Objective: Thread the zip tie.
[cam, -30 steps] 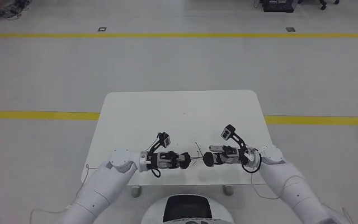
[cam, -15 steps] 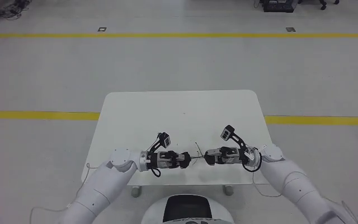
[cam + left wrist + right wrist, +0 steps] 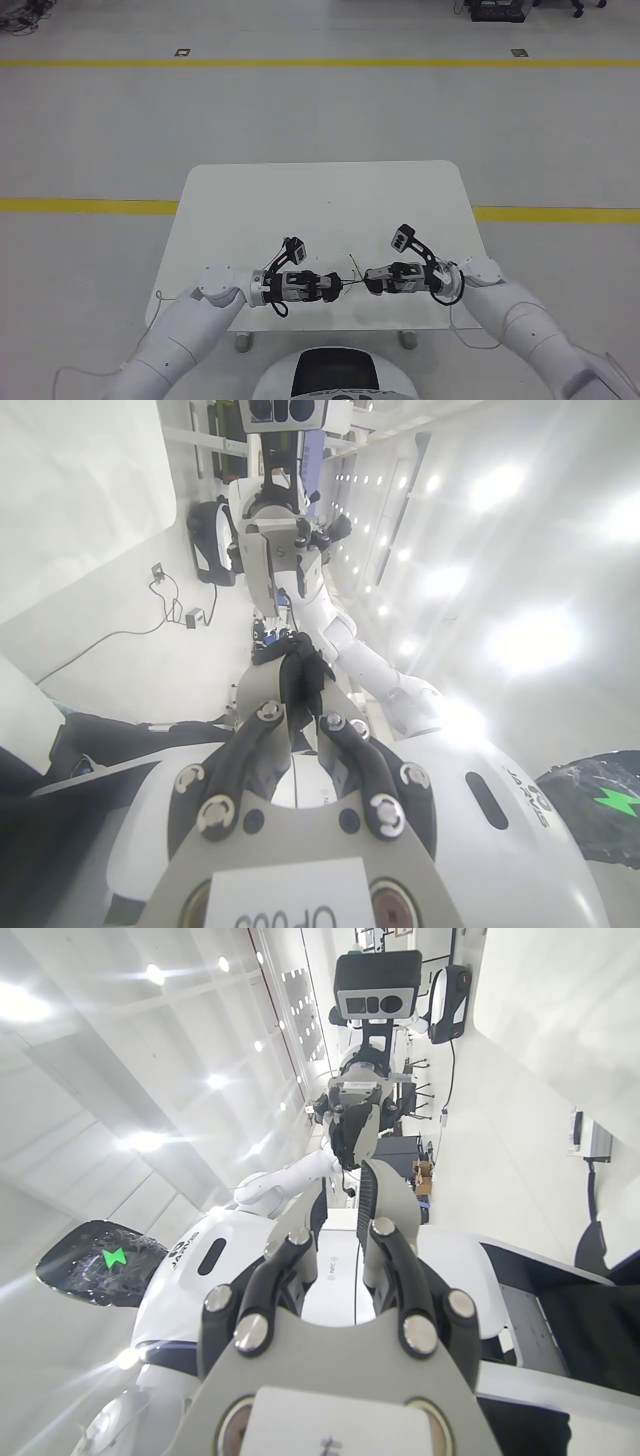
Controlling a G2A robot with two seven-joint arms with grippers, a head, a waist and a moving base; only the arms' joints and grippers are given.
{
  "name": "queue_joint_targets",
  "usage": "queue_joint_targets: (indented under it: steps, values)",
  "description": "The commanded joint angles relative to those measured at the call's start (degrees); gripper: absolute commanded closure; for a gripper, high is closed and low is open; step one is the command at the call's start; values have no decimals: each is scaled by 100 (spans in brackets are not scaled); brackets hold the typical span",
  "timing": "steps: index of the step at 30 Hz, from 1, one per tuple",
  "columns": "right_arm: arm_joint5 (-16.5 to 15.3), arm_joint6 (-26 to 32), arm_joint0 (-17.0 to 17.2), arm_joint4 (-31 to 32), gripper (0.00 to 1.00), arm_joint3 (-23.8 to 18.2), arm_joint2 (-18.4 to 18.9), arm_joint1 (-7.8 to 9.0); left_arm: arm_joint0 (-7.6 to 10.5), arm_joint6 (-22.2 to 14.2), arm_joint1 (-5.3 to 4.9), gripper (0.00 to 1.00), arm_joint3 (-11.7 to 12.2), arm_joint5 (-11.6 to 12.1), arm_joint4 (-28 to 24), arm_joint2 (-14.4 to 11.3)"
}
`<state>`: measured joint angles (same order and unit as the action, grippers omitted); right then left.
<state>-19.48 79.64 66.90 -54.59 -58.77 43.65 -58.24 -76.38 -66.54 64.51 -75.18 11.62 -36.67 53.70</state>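
The thin black zip tie (image 3: 352, 268) hangs in the air well above the white table's (image 3: 300, 200) front part, between my two grippers, which face each other. My left gripper (image 3: 335, 288) is shut on one end of it; its fingers (image 3: 300, 670) are pressed together. My right gripper (image 3: 370, 280) is a short way off, tip to tip with the left, and is closing, nearly shut. In the right wrist view a thin strap (image 3: 356, 1278) runs between its fingers, close to the ridged pad (image 3: 365, 1198). The left gripper (image 3: 350, 1138) shows straight ahead there.
The table has rounded corners, and its front edge (image 3: 330, 325) lies right under both arms. A yellow floor line (image 3: 90, 206) passes behind the table on either side.
My right gripper has edged a little toward the left gripper and now looks narrower from above. The left arm has kept still with the zip tie.
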Motion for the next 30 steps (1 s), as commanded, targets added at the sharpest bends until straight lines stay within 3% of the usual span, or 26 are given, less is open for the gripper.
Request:
queue_joint_targets:
  steps: [1, 14, 21, 22, 23, 24, 30]
  values:
    - [0, 0, -19, -17, 89, 18, -29, -7, 3, 2, -6, 100, -1, 2, -11, -11]
    - [0, 0, -61, -43, 100, 85, -68, -23, 34, 20, -44, 100, 4, 26, -54, -87]
    - [0, 0, -69, -3, 100, 111, -58, -33, 60, 63, -58, 100, 23, 25, -57, -145]
    - [0, 0, -68, 3, 100, 113, -54, -34, 67, 76, -61, 72, 26, 20, -47, -152]
    - [0, 0, -67, 8, 100, 113, -51, -35, 75, 98, -64, 24, 27, 11, -24, -158]
    - [0, 0, -65, 8, 100, 112, -47, -37, 79, 120, -67, 0, 22, 1, -10, -166]
    - [0, 0, -51, -14, 100, 114, -32, -44, 73, 460, -79, 0, -14, -41, 123, -204]
